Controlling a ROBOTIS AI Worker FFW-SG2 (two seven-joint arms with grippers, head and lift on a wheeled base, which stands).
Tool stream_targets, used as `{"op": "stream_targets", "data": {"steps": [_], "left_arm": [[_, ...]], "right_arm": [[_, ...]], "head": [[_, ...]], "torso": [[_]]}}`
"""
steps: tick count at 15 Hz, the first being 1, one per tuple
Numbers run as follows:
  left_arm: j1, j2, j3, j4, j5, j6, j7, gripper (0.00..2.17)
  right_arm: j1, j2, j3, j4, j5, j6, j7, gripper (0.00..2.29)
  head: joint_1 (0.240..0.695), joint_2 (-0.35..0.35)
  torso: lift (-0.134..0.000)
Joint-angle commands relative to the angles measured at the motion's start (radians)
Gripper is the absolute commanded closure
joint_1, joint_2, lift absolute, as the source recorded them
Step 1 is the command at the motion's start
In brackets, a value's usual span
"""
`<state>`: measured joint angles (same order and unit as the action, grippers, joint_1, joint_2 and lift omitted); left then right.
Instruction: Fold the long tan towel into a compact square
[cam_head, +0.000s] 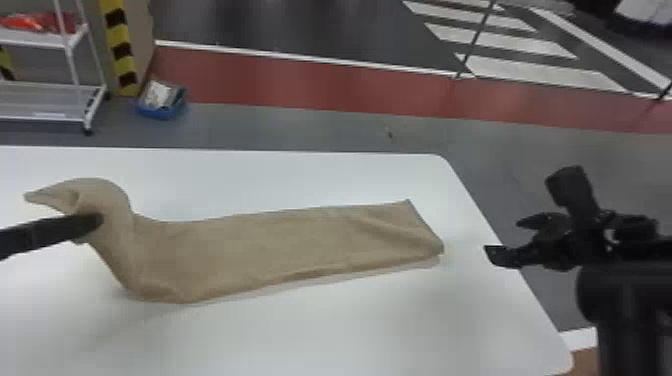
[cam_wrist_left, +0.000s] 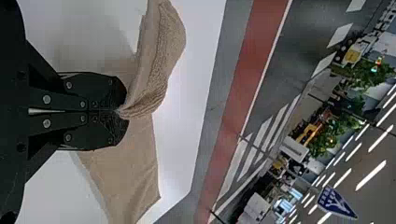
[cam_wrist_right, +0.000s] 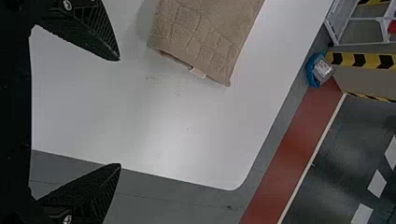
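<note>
One end of the tan towel (cam_head: 280, 245) is up in the air, and it's the left gripper (cam_head: 95, 222) that has it! Its black fingers are pressed together on the cloth, clamped tight, with a soft flap curling over and poking out past the grip. From there the towel slopes down to the white table (cam_head: 350, 325), and what a stretch it makes, lying lengthwise across the top towards the right-hand edge. Some slanting creases run across that far right end, just short of the table's rim.

Over on the right, the right gripper (cam_head: 503, 235) hangs by the table edge, fingers spread wide, nothing between them, near the towel's end but apart from it. The right wrist view gives us a lovely look at that end: a pattern of squares in the weave, and a small pale tag (cam_wrist_right: 198, 72) peeking from the hem.

Beyond the table, a blue bin (cam_head: 160, 111) sits on the floor beside a wheeled white rack (cam_head: 75, 92) and a yellow-and-black striped post (cam_head: 120, 50).
</note>
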<state>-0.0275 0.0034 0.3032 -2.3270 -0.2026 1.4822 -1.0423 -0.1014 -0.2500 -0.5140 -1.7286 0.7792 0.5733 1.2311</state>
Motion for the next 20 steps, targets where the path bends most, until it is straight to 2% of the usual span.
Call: {"op": "stream_targets", "data": {"steps": [1,3,6,9,12,17,19,20], "left_arm": [[0.0,-0.006,-0.167,-0.012,-0.026,0.002,0.073,1.98],[-0.034,-0.006,-0.305,0.008,-0.029,-0.001,0.185,1.98],[-0.115,-0.006,-0.443,0.107,-0.028,-0.01,0.285,1.98],[-0.167,-0.006,-0.526,0.182,-0.009,-0.041,0.378,1.98],[-0.212,-0.006,-0.636,0.281,-0.005,-0.115,0.505,1.98],[-0.224,-0.006,-0.797,0.336,0.014,-0.17,0.604,1.98],[-0.224,-0.006,-0.883,0.419,0.0,-0.286,0.677,1.98],[-0.224,-0.006,-0.931,0.48,-0.028,-0.4,0.729,1.56]], "right_arm": [[0.014,0.0,-0.004,-0.019,-0.001,0.006,0.001,0.07],[0.023,0.002,-0.009,-0.028,-0.003,0.006,0.001,0.07],[0.032,0.003,-0.024,-0.039,-0.014,0.006,0.004,0.07],[0.037,0.003,-0.026,-0.039,-0.021,0.006,0.004,0.07],[0.039,0.008,-0.026,-0.039,-0.028,0.003,0.002,0.07],[0.039,0.009,-0.026,-0.023,-0.035,-0.003,-0.005,0.07],[0.04,0.008,-0.027,-0.017,-0.044,-0.006,-0.009,0.07],[0.045,0.009,-0.027,-0.019,-0.049,-0.006,-0.009,0.07]], "head": [[0.695,-0.316],[0.695,-0.35],[0.695,-0.35],[0.695,-0.35],[0.695,-0.35],[0.695,-0.35],[0.695,-0.35],[0.695,-0.35]], "torso": [[-0.124],[-0.124],[-0.124],[-0.124],[-0.124],[-0.124],[-0.124],[-0.124]]}}
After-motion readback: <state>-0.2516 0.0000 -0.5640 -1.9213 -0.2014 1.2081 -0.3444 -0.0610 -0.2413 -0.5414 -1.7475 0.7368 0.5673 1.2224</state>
